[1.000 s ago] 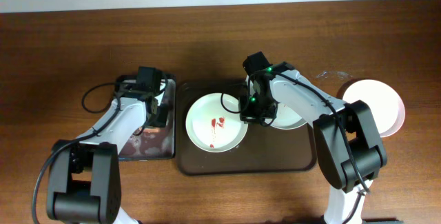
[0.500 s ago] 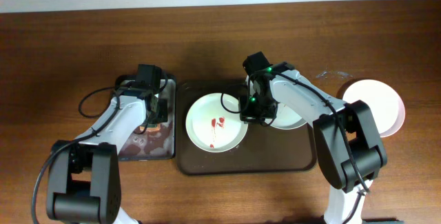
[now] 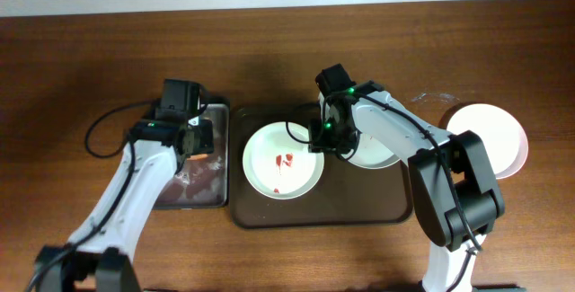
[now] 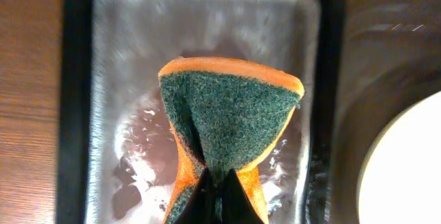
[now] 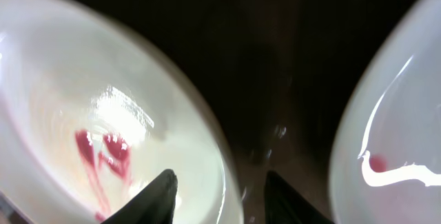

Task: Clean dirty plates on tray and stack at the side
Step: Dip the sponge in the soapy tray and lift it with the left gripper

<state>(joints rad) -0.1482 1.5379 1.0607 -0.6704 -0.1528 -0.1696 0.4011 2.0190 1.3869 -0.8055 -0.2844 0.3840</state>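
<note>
A white plate (image 3: 281, 160) smeared with red sauce lies on the dark brown tray (image 3: 320, 209); it also shows in the right wrist view (image 5: 103, 127). A second dirty plate (image 3: 375, 151) lies to its right, partly under my right arm, and shows in the right wrist view (image 5: 393, 134). A clean white plate (image 3: 492, 139) sits off the tray at the far right. My right gripper (image 5: 219, 196) is open, its fingers straddling the first plate's right rim. My left gripper (image 4: 215, 196) is shut on an orange and green sponge (image 4: 231, 117), held over the wet metal tray (image 4: 124, 79).
The metal tray (image 3: 187, 193) with soapy water stands just left of the brown tray. Black cables loop beside the left arm. Wooden table surface lies all around, with a white wall edge at the back.
My left arm has risen with the sponge over the metal tray. My right gripper has barely moved at the plate's rim.
</note>
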